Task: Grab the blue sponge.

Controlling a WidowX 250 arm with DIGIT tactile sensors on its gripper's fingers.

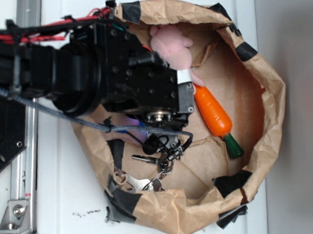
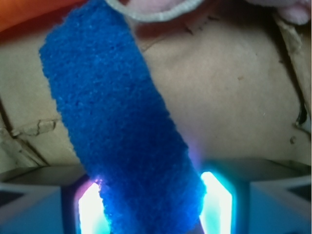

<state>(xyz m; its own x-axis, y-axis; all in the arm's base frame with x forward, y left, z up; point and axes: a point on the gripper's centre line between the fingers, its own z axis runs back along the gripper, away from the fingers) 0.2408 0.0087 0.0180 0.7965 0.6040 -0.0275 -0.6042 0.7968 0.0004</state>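
Observation:
In the wrist view the blue sponge (image 2: 117, 117) is a long deep-blue porous strip that runs from the upper left down between my fingers. My gripper (image 2: 153, 200) has its two glowing pads (image 2: 90, 209) pressed against the sponge's near end, one on each side. The sponge lies over the brown paper floor. In the exterior view my arm (image 1: 122, 73) reaches down into the paper bag and hides the fingers. Only a small blue-purple patch (image 1: 129, 122) shows under the wrist.
The brown paper bag (image 1: 267, 102) has a rolled rim with black tape patches. Inside it lie an orange toy carrot (image 1: 214, 112), a pink plush toy (image 1: 171, 44) and a bunch of keys (image 1: 151, 166). The carrot (image 2: 29, 12) and the plush (image 2: 156, 7) border the sponge's far end.

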